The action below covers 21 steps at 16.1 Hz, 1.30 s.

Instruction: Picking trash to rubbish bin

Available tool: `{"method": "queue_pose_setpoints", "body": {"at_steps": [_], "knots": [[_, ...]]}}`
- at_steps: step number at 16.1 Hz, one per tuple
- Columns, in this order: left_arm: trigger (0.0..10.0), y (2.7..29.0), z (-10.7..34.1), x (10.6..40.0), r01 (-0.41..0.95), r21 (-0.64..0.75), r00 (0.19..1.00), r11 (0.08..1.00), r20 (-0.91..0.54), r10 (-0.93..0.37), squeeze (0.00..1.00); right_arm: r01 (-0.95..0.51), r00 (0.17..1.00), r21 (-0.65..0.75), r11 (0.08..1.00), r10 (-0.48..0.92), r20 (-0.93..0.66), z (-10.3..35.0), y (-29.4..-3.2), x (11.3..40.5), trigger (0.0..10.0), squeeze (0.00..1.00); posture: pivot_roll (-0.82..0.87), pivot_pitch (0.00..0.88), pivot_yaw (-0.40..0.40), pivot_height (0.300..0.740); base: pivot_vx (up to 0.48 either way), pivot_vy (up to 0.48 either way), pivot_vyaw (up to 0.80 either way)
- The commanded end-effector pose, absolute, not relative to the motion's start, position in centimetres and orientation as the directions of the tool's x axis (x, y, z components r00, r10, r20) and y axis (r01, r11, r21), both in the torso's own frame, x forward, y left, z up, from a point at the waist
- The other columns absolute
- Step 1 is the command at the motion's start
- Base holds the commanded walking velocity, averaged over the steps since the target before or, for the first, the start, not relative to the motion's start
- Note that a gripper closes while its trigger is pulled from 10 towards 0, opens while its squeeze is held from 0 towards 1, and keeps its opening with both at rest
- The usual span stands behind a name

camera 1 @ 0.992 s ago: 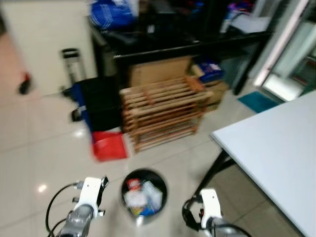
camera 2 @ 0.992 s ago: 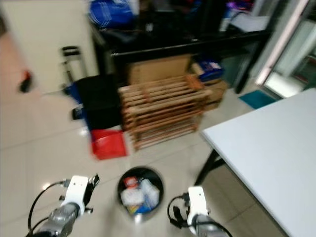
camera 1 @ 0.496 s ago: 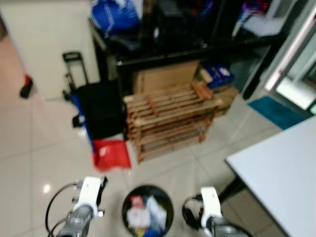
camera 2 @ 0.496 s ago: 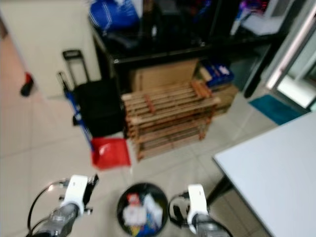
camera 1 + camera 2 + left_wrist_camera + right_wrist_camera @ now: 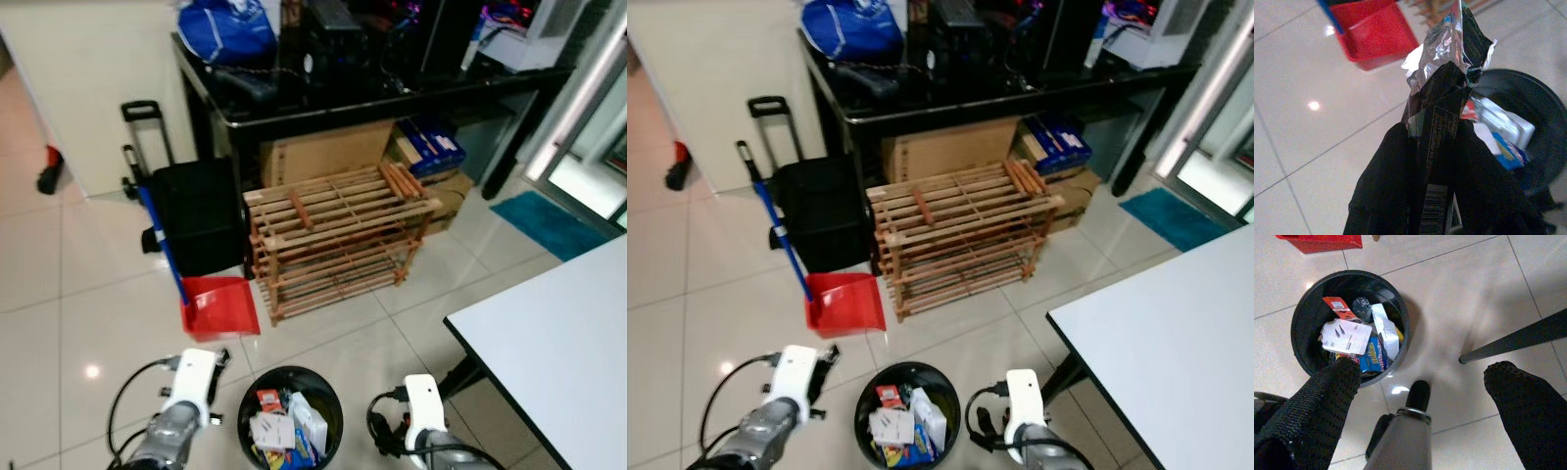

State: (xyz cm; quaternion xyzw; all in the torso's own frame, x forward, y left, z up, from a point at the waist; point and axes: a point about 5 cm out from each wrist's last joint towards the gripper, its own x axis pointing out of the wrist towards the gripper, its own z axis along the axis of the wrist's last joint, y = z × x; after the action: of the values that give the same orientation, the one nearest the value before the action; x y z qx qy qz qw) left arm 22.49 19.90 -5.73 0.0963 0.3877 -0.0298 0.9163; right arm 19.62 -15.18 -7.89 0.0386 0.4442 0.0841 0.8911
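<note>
Now left hand (image 5: pixel 1432 147) grips wrapper (image 5: pixel 1447 88) beside bin (image 5: pixel 1542 142)

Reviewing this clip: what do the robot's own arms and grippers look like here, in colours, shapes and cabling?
Both arms are silver-grey tubes, each ending at a white boxy wrist block with looping black cables beside it. The left gripper has two long black fingers with a matte look. The right gripper has two broad, rounded black fingers with a finely dotted, textured surface, and a grey cylindrical part with a metal ring shows beyond them.
</note>
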Motion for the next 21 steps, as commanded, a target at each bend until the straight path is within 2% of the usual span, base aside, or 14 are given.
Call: {"method": "queue_pose_setpoints", "body": {"at_steps": [1, 5, 10, 16, 17, 21], "knots": [[10.0, 19.3, -5.7, 22.8, 0.174, 0.146, 0.690, 0.974, -0.724, -0.015, 0.00, -0.107, 0.584, 0.138, 0.985, 0.175, -0.792, -8.0, -15.5, 19.4, 10.0, 0.00, 0.00, 0.054, -0.064, 0.740, 0.000, 0.000, 0.00], [10.0, 16.7, -4.6, 24.7, 0.269, 0.101, 0.715, 0.958, -0.687, -0.129, 0.00, -0.177, 0.609, 0.194, 0.965, 0.262, -0.748, -7.5, -15.2, 19.9, 10.0, 0.00, -0.06, 0.095, -0.067, 0.740, 0.000, 0.000, 0.00], [10.0, 13.2, -5.0, 24.1, 0.415, 0.044, 0.677, 0.909, -0.682, -0.276, 0.00, -0.288, 0.600, 0.281, 0.915, 0.401, -0.692, -7.1, -15.3, 19.6, 10.0, 0.00, -0.12, 0.160, -0.105, 0.740, 0.000, 0.000, 0.00], [10.0, 11.8, -5.2, 23.7, 0.437, 0.018, 0.663, 0.899, -0.682, -0.308, 0.00, -0.328, 0.561, 0.315, 0.891, 0.452, -0.694, -7.5, -15.4, 18.4, 10.0, 0.00, -0.14, 0.209, -0.121, 0.740, 0.000, 0.000, 0.00], [10.0, 11.9, -5.3, 23.6, 0.439, 0.023, 0.659, 0.898, -0.687, -0.305, 1.00, -0.325, 0.559, 0.319, 0.890, 0.454, -0.694, -7.5, -15.3, 18.2, 10.0, 0.00, -0.15, 0.213, -0.117, 0.740, 0.000, 0.000, 0.00], [10.0, 12.5, -5.4, 23.5, 0.428, 0.039, 0.664, 0.903, -0.691, -0.285, 1.00, -0.319, 0.561, 0.330, 0.888, 0.458, -0.689, -7.5, -15.4, 18.1, 10.0, 0.00, -0.14, 0.215, -0.111, 0.740, 0.000, 0.000, 0.00]]}}
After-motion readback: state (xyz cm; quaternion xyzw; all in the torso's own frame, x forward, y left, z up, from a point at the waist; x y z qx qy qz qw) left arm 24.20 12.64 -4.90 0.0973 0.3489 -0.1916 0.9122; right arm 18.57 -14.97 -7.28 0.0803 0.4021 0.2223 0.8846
